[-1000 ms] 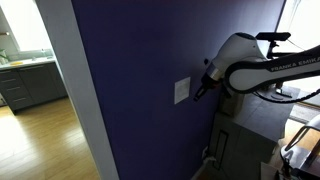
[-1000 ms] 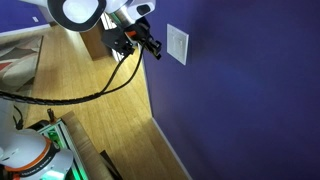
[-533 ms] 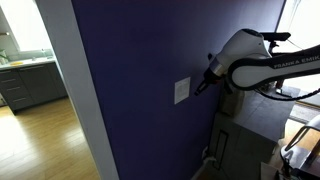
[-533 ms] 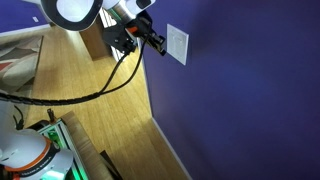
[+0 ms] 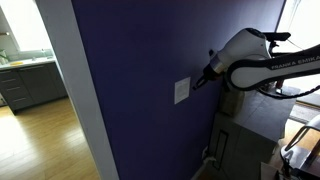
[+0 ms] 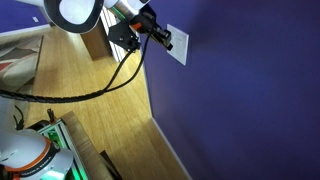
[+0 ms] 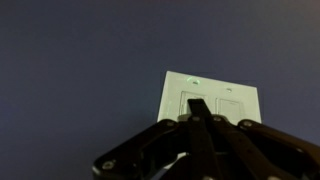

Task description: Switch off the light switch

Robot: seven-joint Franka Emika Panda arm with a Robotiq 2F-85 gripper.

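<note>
The light switch (image 5: 181,91) is a small white plate on the dark purple-blue wall; it also shows in an exterior view (image 6: 178,43) and in the wrist view (image 7: 212,101), where it has two rockers side by side. My gripper (image 5: 199,84) is shut, its fingers pressed together into one point. In the wrist view the fingertips (image 7: 197,106) lie over the left rocker, still a little short of its surface. In an exterior view the gripper (image 6: 166,40) is in front of the plate's left edge. The lower part of the plate is hidden behind the fingers.
A white door frame (image 5: 70,90) borders the wall, with a kitchen beyond. A small white outlet plate (image 5: 208,153) with a cord sits low on the wall. A grey cabinet (image 5: 245,140) stands under the arm. Black cables (image 6: 90,92) hang over the wood floor.
My gripper has moved up and toward the wall, closer to the switch plate but still short of its face. The fingers stayed shut.
</note>
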